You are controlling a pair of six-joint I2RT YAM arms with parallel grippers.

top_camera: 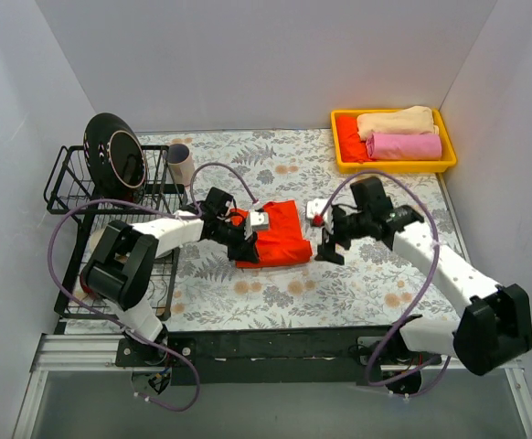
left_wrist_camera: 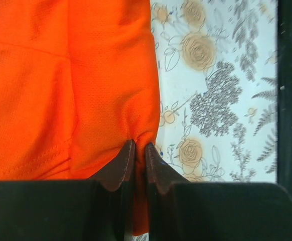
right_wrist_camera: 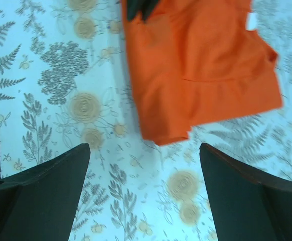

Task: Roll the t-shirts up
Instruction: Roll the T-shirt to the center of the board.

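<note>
- Black mounting rail lies nearest the overhead camera, at the near edge of the flowered worktop, and both arms reach from it toward the middle.
- At the middle lies the orange t-shirt, folded into a compact slab between the two end effectors. The rolled pink t-shirt and cream t-shirt lie in the yellow tray at the far right.
- On the slab's left edge the left end effector is clamped on the cloth. The right end effector hangs just off the right edge, jaws spread wide and holding nothing.
- To roll well, I judge the left pinch should stay low and taut. The right should settle over the near corner before closing, so the roll starts straight.
- Only the left wrist view shows how thin the bite is, with fabric puckering between the tips. The right wrist view alone shows the loose layered corner and a small white tag.
</note>
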